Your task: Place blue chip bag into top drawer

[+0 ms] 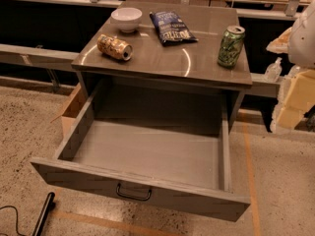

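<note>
The blue chip bag (172, 27) is seen lying flat on the top of the cabinet (162, 63), in the upper middle of the frame, with its long axis running from the far edge toward the near edge and leaning slightly to the right. A white bowl (126, 18) is set just to its left, a gold can (114, 47) lies on its side further left and nearer, and a green can (231, 45) stands upright well to its right. The top drawer (147, 154) is pulled fully out in the lower half of the frame, its handle (134, 193) facing the bottom edge, and nothing is seen inside it. The gripper (294, 100) is taken to be the pale, blurred shape at the right edge, well apart from the bag; it is open. The bag therefore lies to the upper left of the gripper, with the green can standing between the two, so that can is judged to be the thing most easily knocked during a reach. A grasp across the bag's short width is judged most suitable.
</note>
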